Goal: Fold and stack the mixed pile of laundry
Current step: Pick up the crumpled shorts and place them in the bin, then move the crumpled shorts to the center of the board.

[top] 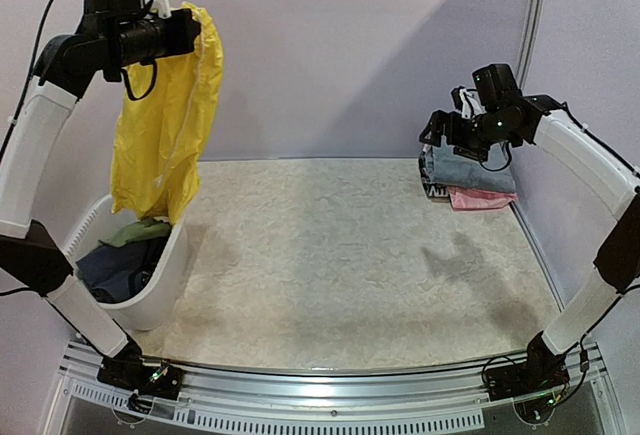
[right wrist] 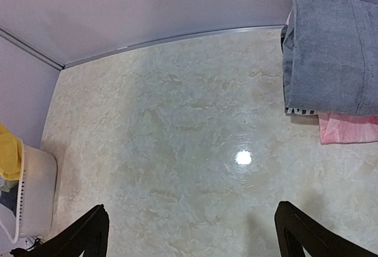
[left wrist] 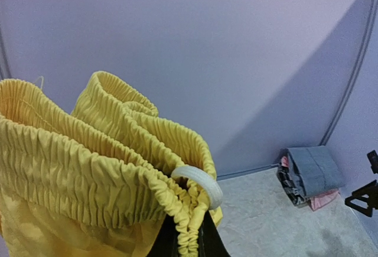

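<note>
My left gripper (top: pixel 186 31) is shut on the elastic waistband of the bright yellow shorts (top: pixel 165 125) and holds them high above the tub at the left. The shorts hang down, and their hem reaches the tub. In the left wrist view the gathered waistband (left wrist: pixel 88 150) is pinched in my left gripper (left wrist: pixel 190 224). My right gripper (top: pixel 446 137) is open and empty, raised beside a folded stack at the back right: a blue-grey denim garment on a pink piece (top: pixel 482 198). The right wrist view shows the denim garment (right wrist: pixel 331 56), the pink piece (right wrist: pixel 348 128) and my right gripper (right wrist: pixel 192 236).
A white plastic tub (top: pixel 160 285) stands at the front left with dark blue (top: pixel 118 265) and olive-green (top: pixel 140 232) garments inside. It also shows in the right wrist view (right wrist: pixel 35 192). Walls close the back and both sides. Beige marbled table surface (top: pixel 340 255) lies between tub and stack.
</note>
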